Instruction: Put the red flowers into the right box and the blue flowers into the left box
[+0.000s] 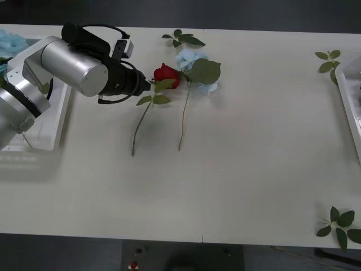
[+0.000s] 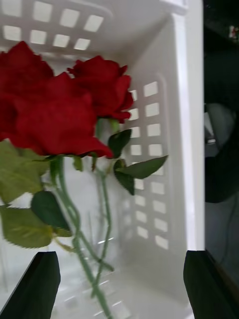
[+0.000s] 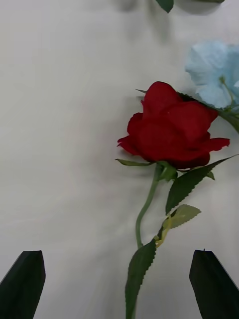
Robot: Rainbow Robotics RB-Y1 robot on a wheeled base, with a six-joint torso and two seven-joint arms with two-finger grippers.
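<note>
One red flower [image 1: 166, 74] lies on the table, stem toward me, beside a blue flower [image 1: 189, 58] with a big green leaf. My left gripper [image 1: 148, 84] hovers just left of the red bloom. In the left wrist view its black fingers [image 3: 22, 284] stand open, with the red flower [image 3: 169, 129] between and ahead of them and the blue flower [image 3: 214, 70] just beyond it. The left box [image 1: 56, 135] holds blue flowers [image 1: 8, 42]. My right gripper [image 2: 119, 284] is open over the right box [image 2: 169, 75], where red flowers [image 2: 55, 114] lie.
Loose green leaf sprigs lie at the back [image 1: 183, 38], the far right [image 1: 328, 59] and the front right corner [image 1: 340, 223]. The right box's rim [image 1: 350, 107] shows at the table's right edge. Wide bare tabletop spans the middle and front.
</note>
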